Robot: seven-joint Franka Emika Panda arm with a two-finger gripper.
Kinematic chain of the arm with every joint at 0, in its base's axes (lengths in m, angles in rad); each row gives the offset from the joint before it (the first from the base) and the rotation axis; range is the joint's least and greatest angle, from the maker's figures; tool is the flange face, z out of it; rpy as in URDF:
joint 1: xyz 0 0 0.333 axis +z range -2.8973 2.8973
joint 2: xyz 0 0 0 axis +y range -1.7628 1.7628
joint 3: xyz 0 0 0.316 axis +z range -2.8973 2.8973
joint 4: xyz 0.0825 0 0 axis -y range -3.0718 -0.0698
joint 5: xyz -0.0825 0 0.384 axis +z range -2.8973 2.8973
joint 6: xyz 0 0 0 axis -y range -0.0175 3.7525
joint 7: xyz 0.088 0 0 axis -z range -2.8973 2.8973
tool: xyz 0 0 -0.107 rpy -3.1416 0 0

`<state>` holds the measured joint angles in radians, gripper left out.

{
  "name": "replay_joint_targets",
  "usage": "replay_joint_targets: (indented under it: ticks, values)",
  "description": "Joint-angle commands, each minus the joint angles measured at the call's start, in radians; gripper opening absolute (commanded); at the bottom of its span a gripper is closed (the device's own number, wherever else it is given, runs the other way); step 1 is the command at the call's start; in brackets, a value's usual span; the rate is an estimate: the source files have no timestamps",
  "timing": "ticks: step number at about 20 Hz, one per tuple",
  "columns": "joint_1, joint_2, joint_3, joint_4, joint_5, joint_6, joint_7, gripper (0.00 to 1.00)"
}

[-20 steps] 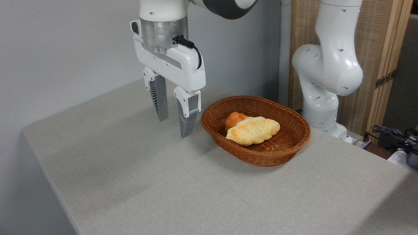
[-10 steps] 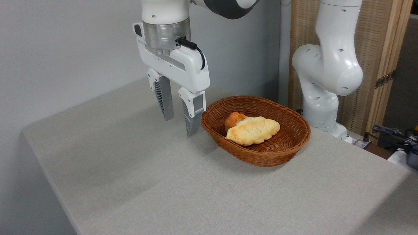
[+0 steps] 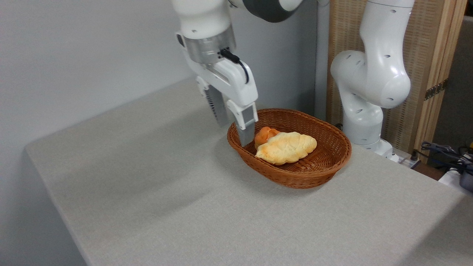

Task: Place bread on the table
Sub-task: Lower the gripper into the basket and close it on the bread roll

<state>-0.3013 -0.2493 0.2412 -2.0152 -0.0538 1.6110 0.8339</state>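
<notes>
The bread (image 3: 286, 147), a pale golden ridged loaf, lies inside a brown wicker basket (image 3: 325, 168) on the grey speckled table (image 3: 166, 192). A small round orange bun (image 3: 265, 134) sits behind the loaf's left end. My gripper (image 3: 233, 133) hangs open over the basket's left rim, its fingers pointing down and empty. One fingertip (image 3: 244, 138) stands just left of the bun and the other finger (image 3: 218, 109) is farther back, outside the basket. The gripper is apart from the bread.
The white base column (image 3: 369, 81) of the arm rises behind the basket at the right. A wooden screen (image 3: 432, 55) stands behind it. Cables (image 3: 443, 151) lie off the table's right edge. A grey wall runs along the table's far side.
The gripper has moved right and slightly back, from over the table left of the basket to above the basket's left rim. It stays open. The bread has not moved.
</notes>
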Motion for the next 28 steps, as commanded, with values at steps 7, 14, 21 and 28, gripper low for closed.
replay_joint_targets:
  ticks: [7, 14, 21, 28]
  values:
    - [-0.01, -0.085, 0.009, -0.247, 0.097, -0.019, 0.145, 1.0]
    - [-0.013, -0.045, 0.009, -0.29, 0.115, 0.01, 0.235, 0.93]
    - [-0.061, 0.015, -0.002, -0.29, 0.103, 0.018, 0.252, 0.68]
    - [-0.062, 0.016, 0.0, -0.289, 0.101, 0.017, 0.254, 0.21]
